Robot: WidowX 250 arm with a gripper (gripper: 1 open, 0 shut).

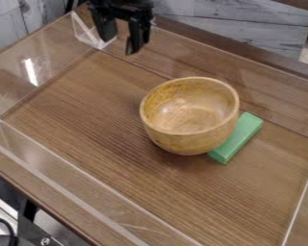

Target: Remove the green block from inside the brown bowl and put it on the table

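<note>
The brown bowl (191, 115) stands upright near the middle of the table (80, 125), and its inside shows only wood. The green block (237, 138) lies flat on the tabletop, touching the bowl's right side, partly hidden behind its wall. My gripper (119, 38) hangs at the far left, well above and behind the bowl, apart from both. Its black fingers (135, 36) point down, spread open, with nothing between them.
Clear glossy plastic walls (47, 163) ring the tabletop, with a folded clear piece (86, 32) just left of the gripper. A pale marbled wall rises behind. Dark cables hang below the front left corner (9, 231).
</note>
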